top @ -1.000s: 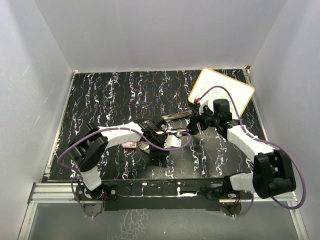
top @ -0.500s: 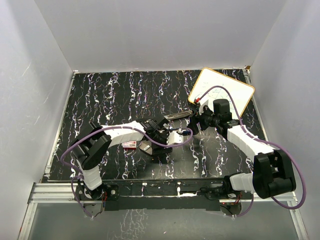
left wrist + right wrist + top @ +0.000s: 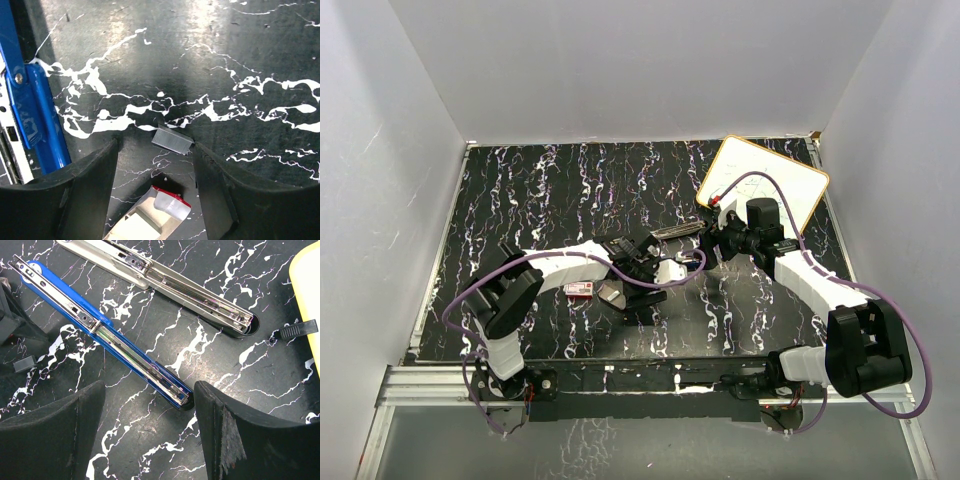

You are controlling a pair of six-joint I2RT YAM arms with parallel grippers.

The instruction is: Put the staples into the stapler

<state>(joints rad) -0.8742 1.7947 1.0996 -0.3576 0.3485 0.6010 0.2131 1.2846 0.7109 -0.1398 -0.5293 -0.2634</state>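
A short grey strip of staples (image 3: 172,140) lies on the black marbled table. My left gripper (image 3: 155,147) is open, its fingertips on either side of the strip and not touching it. The tan inner tray (image 3: 150,217) with its red edge sits just below the strip, and the red staple box (image 3: 580,290) lies to the tray's (image 3: 610,295) left. The blue stapler (image 3: 107,332) lies opened with its metal rail facing up, beside a silver-grey stapler part (image 3: 165,282). My right gripper (image 3: 150,390) is open above the table, short of the blue stapler's near end, holding nothing.
A yellow-rimmed whiteboard (image 3: 765,185) lies at the back right, with a small black clip (image 3: 298,329) near its edge. White walls enclose the table. In the left wrist view, the blue stapler (image 3: 35,115) runs along the left side, close to my left finger.
My left wrist has shifted a little to the right and back, and its fingers now stand over the spot beside the tray. The right arm has not moved.
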